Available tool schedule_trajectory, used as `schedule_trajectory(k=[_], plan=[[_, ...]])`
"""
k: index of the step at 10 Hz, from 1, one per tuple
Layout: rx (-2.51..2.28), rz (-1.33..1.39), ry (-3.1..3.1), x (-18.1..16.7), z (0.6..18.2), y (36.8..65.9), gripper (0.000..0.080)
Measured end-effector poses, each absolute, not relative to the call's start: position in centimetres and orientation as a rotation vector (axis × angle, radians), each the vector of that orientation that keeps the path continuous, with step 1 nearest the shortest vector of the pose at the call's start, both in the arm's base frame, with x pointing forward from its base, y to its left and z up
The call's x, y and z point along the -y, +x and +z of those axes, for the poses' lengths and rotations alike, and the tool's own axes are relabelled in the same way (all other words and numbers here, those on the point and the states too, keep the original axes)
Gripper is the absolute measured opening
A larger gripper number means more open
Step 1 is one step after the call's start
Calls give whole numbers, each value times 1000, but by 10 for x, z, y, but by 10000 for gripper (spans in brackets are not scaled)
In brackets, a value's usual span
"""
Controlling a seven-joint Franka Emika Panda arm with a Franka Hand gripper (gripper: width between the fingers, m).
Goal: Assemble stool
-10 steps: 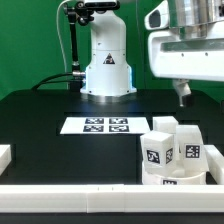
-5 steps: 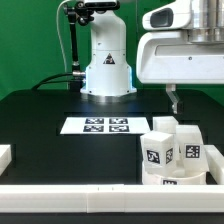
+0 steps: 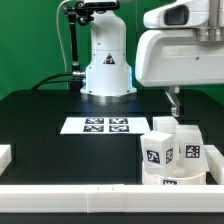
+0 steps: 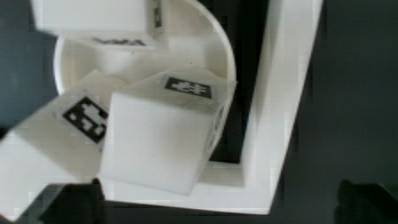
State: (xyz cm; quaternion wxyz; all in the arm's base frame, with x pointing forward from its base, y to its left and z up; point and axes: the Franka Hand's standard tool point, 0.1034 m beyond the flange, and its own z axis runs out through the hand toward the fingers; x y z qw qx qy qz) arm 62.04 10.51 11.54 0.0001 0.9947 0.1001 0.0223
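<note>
We are hovering gripper over stool; finger spread unclear. Leg blocks looking rigid, light, slick; gripping flat sides.

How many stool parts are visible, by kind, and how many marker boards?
Leg blocks: 3, clustered on the exterior view's right
Seat: 1, partly hidden under the legs
Marker board: 1
Total: 5
</note>
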Motion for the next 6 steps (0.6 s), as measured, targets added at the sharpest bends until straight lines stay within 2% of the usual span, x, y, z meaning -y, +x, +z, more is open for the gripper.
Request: schedule_trajectory(k=[6], plan=[[-1031,9,2910,-100,112,621,649]])
